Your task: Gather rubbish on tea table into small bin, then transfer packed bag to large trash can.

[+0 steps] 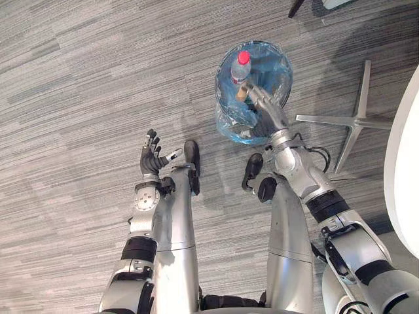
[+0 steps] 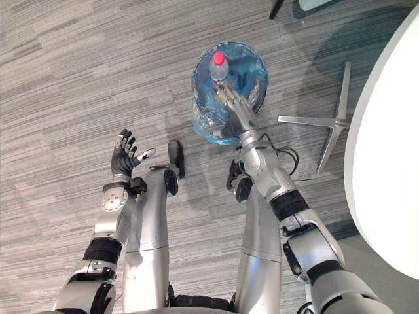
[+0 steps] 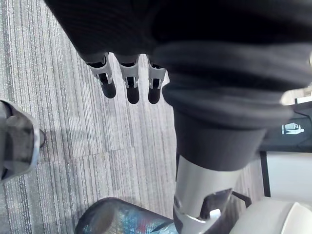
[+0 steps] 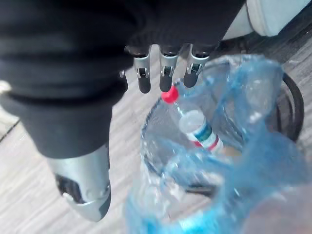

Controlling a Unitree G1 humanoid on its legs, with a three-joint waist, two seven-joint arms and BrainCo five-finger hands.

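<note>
**A:** Entry one, the bin. Where is it standing?

**B:** The bin (image 1: pixel 224 112) is standing upright on the floor (image 1: pixel 78 98), just ahead of the right arm. A blue bag (image 1: pixel 279 70) is lining it, and its mouth is spreading open over the rim.

**A:** What is sitting inside?

**B:** A clear bottle (image 1: pixel 240 69) with a red cap is standing in the bag, close to the rim on the side away from the robot. A red and teal label is showing lower down on that bottle. More of the bag's contents are showing near the bottom, but I cannot tell what they are.

**A:** Entry two, the right hand?

**B:** The right hand (image 1: pixel 268 111) is hanging over the bin's mouth. Its fingers (image 4: pixel 168 73) are stretching out straight with the thumb apart, and it is gripping nothing. The fingertips are sitting just beside the bottle's lower end, and I cannot tell whether they are touching it.

**A:** Entry three, the left hand?

**B:** The left hand (image 1: pixel 152 157) is hovering over bare floor, well apart from the bin. Its fingers are spreading loosely and it is holding nothing.

**A:** Anything else on the floor?

**B:** A silver star-shaped chair base (image 1: pixel 357 121) is resting near the bin, on the robot's right. Past it, the curved edge of a white table (image 1: pixel 406 150) is showing.
</note>
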